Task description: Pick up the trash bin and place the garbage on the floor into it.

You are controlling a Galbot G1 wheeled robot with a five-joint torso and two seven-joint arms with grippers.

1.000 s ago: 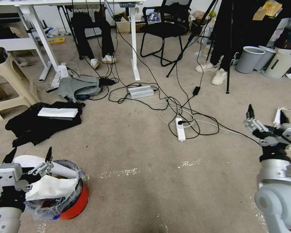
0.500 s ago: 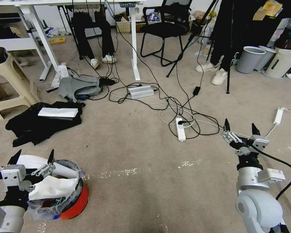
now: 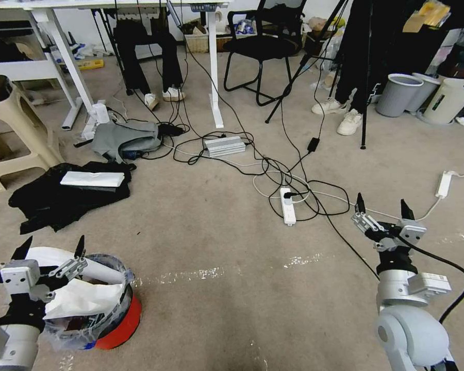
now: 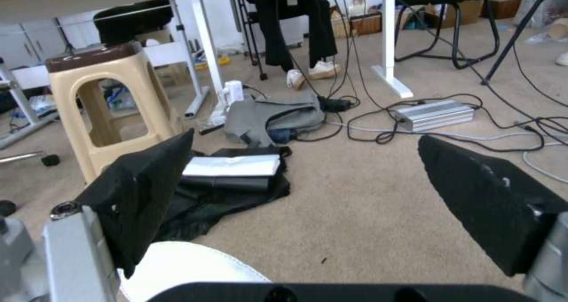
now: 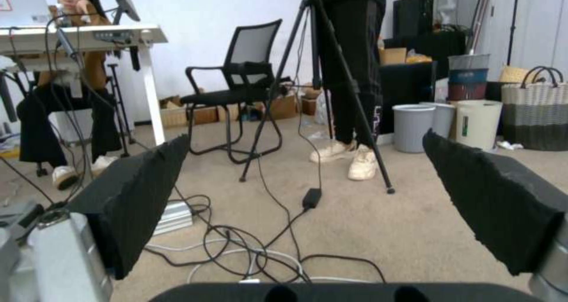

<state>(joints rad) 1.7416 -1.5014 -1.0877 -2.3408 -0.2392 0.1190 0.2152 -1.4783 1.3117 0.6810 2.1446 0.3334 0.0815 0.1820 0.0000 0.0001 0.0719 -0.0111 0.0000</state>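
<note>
Trash bin (image 3: 119,322): round red plastic, crinkly clear liner, on carpet (image 3: 232,309).

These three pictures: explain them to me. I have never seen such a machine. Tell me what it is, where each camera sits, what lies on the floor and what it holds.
It is a wheeled robot with two arms, each ending in a claw. One picture looks down from its head; the other two look out from cameras on each wrist, between that claw's black fingers. In the head view the left claw hangs open over the red bin, which stands on the carpet stuffed with white paper. The right claw is open too, raised near a white power strip and tangled black cables. Neither claw holds anything. Black clothes lie further left.
</note>
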